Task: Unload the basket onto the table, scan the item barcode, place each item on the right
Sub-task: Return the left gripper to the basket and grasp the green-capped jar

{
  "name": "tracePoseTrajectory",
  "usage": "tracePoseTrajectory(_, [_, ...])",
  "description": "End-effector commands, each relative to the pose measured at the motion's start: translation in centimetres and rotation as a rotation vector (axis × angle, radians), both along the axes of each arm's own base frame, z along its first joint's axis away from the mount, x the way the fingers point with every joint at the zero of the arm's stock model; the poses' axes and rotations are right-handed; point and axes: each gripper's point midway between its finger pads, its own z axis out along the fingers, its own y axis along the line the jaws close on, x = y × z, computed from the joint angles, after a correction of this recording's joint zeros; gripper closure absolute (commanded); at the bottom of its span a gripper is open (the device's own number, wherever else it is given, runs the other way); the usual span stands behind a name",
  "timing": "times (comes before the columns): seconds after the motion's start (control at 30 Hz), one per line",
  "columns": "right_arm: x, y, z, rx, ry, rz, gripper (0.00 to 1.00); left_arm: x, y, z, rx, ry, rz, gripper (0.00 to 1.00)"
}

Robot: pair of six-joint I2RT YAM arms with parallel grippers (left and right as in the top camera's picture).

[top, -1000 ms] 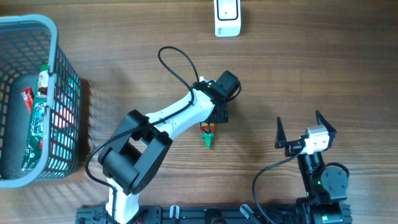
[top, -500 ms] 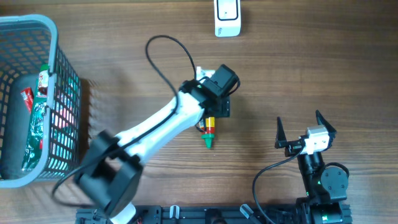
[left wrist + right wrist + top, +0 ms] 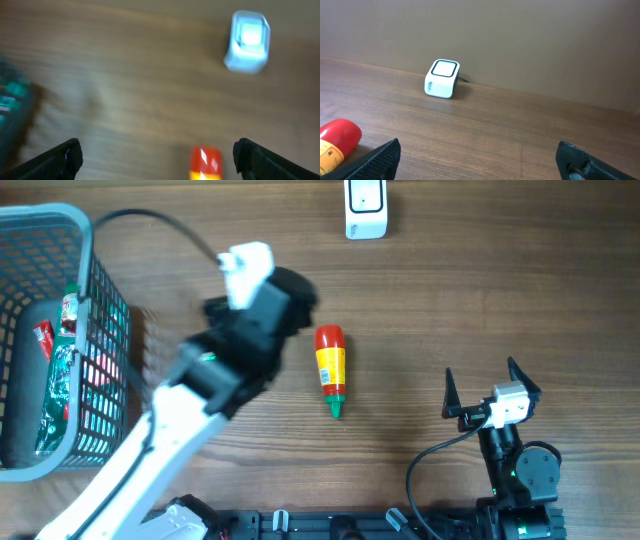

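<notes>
Lying free on the table (image 3: 520, 280), the bottle (image 3: 330, 368) is seen just right of the left pincer (image 3: 292, 292) and well left of the right pincer (image 3: 480, 376). Both pincers are spread apart and empty. The scanner (image 3: 366, 208) is placed beyond both. Scanning is judged not yet done: grasping and presenting remain.

White, black-jointed left arm (image 3: 168, 415); left gripper (image 3: 157, 157) seemingly black.
</notes>
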Motion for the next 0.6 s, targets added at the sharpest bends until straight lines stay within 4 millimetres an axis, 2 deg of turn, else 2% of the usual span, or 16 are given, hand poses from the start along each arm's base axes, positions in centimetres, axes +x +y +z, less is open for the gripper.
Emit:
tracePoseTrajectory(0.0, [0.0,0.2,0.0,-0.012,-0.002,0.012,0.0,-0.3,6.2,2.8,0.025,-0.077,0.158,0.0])
tracePoseTrajectory(0.13, [0.0,0.2,0.0,-0.012,-0.002,0.012,0.0,-0.8,10.9,3.7,0.017,-0.099,0.291,0.0])
tracePoseTrajectory(0.2, [0.0,0.2,0.0,-0.012,-0.002,0.012,0.0,-0.9,12.5,3.7,0.014,-0.095,0.334,0.0])
tracePoseTrajectory(0.37, [0.0,0.2,0.0,-0.012,-0.002,0.012,0.0,-0.9,14.4,2.8,-0.036,-0.054,0.367,0.0])
tracePoseTrajectory(0.57, [0.0,0.2,0.0,-0.012,-0.002,0.012,0.01,-1.0,16.9,2.9,-0.043,-0.065,0.441,0.0])
